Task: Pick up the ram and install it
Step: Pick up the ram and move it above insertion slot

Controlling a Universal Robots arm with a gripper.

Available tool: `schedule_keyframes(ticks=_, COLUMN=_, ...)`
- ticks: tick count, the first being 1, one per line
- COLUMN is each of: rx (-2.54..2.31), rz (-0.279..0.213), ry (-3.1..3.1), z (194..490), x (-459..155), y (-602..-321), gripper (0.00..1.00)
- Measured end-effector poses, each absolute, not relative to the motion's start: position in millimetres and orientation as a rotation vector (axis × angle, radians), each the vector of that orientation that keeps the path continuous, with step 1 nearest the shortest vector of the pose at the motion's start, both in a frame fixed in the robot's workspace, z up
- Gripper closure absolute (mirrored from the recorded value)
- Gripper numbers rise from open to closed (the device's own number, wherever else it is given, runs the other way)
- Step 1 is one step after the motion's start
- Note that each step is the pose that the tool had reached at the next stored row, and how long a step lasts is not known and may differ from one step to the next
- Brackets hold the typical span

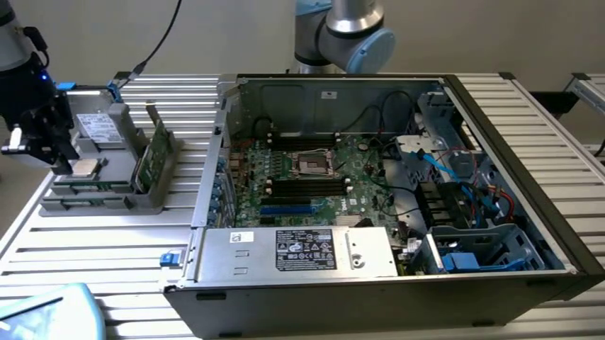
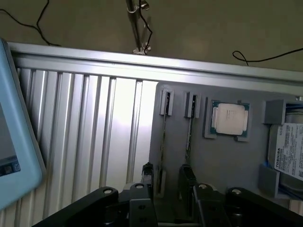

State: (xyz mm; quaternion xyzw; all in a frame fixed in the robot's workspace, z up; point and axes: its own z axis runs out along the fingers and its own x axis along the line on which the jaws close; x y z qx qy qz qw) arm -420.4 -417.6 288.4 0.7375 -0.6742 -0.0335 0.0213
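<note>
The pincer (image 2: pixel 167 171), partly open and empty, hangs over the gray holder (image 2: pixel 227 163); the ram (image 2: pixel 164 135) stands on edge there, in line between its fingers.

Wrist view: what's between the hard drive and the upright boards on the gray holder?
A processor chip lying flat on the holder, seen in the wrist view.

Slatted metal table (image 1: pixel 85 248): grey parts tray (image 1: pixel 95 202), open computer case (image 1: pixel 378 304), pale-blue device (image 1: pixel 47 312).
</note>
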Motion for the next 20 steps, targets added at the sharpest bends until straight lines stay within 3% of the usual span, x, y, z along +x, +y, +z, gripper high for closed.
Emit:
schedule_keyframes(ticks=5, rx=2.304, rz=-0.134, ry=-2.1, z=282, x=-420, y=-420, gripper=0.63)
schedule_keyframes(ticks=20, rx=2.313, rz=-0.137, ry=-2.092, z=255, x=-423, y=-421, gripper=0.63)
